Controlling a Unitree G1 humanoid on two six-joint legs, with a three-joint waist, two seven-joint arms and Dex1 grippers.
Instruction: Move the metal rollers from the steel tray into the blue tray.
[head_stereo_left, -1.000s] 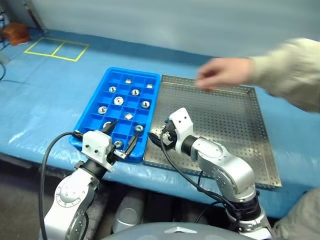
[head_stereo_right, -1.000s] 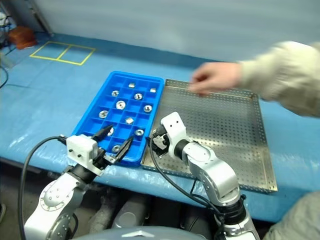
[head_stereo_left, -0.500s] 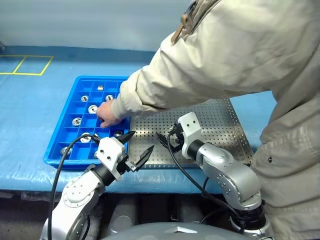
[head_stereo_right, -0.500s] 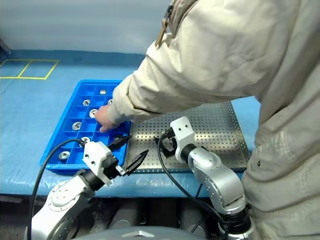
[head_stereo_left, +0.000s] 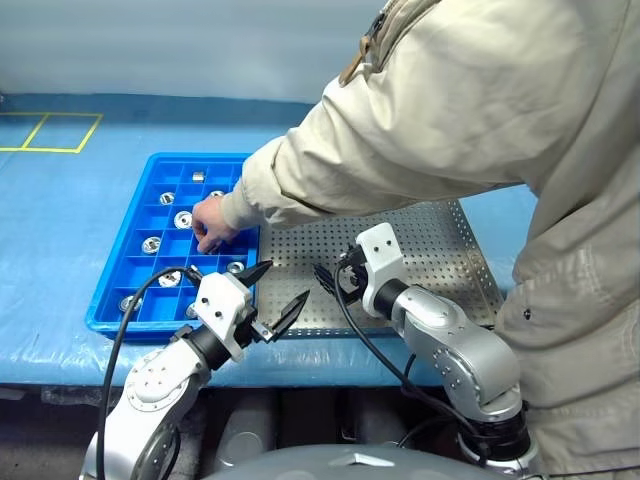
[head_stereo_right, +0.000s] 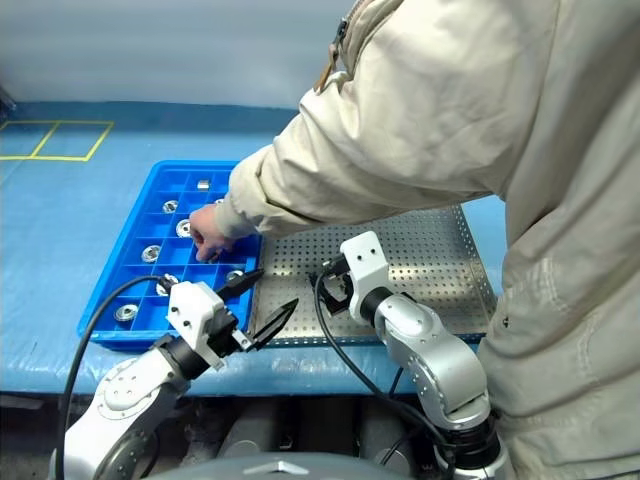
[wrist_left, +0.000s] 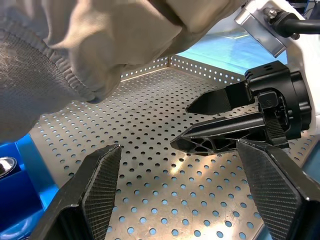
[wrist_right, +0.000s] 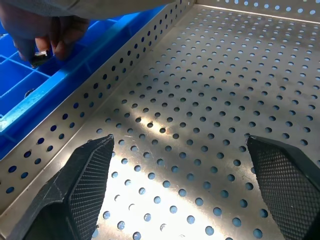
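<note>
The blue tray (head_stereo_left: 130, 327) lies at the left with several metal rollers (head_stereo_left: 183, 218) in its compartments. To its right sits the steel tray (head_stereo_left: 440, 250), its perforated floor bare wherever the person's arm does not cover it. My left gripper (head_stereo_left: 287, 281) hangs open over the steel tray's near left corner, holding nothing. Just right of it, my right gripper (head_stereo_left: 325, 278) is open and empty above the steel floor (wrist_right: 200, 100). In the left wrist view the right gripper (wrist_left: 180, 125) points toward my left fingers (wrist_left: 95, 185).
A person in a beige jacket (head_stereo_left: 470, 110) leans over the steel tray from the right. Their hand (head_stereo_left: 210, 222) reaches into the blue tray and pinches a small metal piece (wrist_right: 39, 56). Blue sheeting (head_stereo_left: 60, 200) covers the table; yellow tape marks (head_stereo_left: 50, 130) lie far left.
The view has swung to the right. The person has leaned in, and their hand has gone from over the steel tray's far edge into the blue tray. Both grippers stay open.
</note>
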